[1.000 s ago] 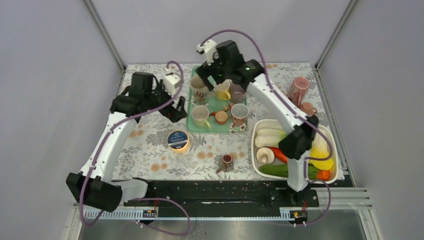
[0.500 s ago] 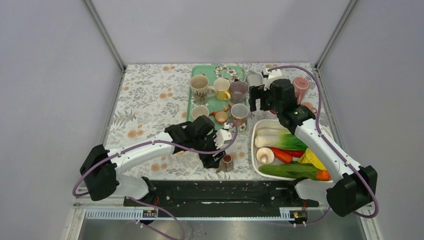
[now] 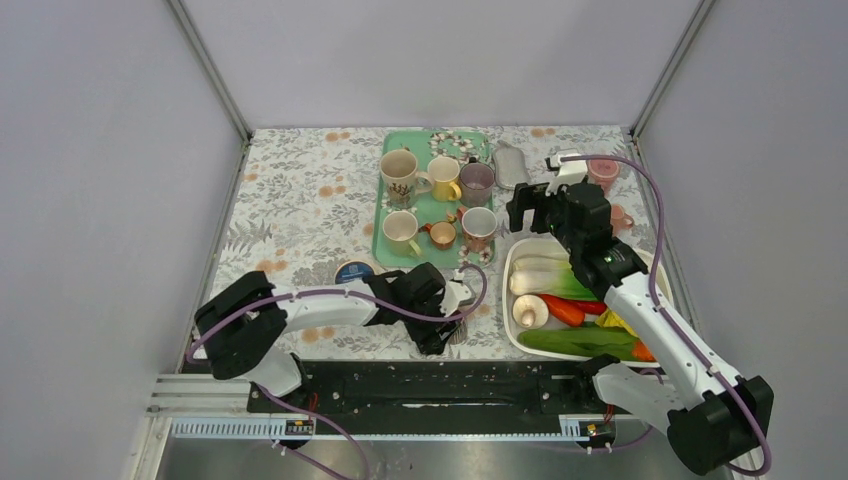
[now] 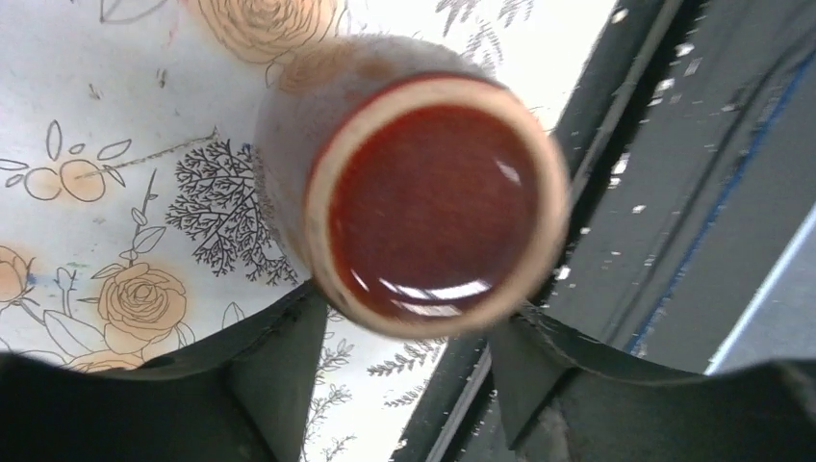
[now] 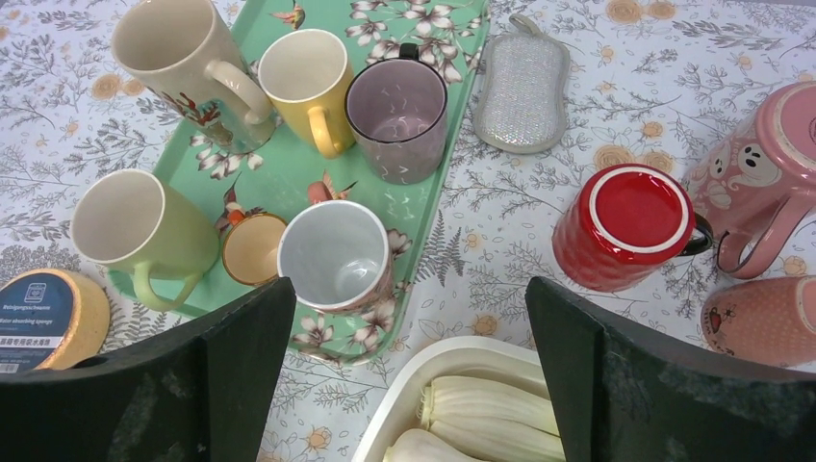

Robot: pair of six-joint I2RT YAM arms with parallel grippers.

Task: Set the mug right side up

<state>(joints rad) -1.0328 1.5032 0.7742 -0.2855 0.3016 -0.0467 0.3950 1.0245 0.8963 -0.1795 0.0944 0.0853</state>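
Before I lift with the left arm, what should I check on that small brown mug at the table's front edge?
1. The small brown ceramic mug sits between the left gripper fingers: ok.
2. Fingers touching the mug: cannot tell; the picture is blurred.
3. Mug right side up: not ok; it is upside down.
4. Margin to the table edge: not ok; the mug sits beside the black metal rail.
5. Right gripper open, empty, away from the mug: ok.

Grey walls (image 3: 430, 50) 3 sides; floral tablecloth (image 3: 290, 190); alu corner posts (image 3: 205, 65); black rail (image 3: 450, 385) near edge; even light.
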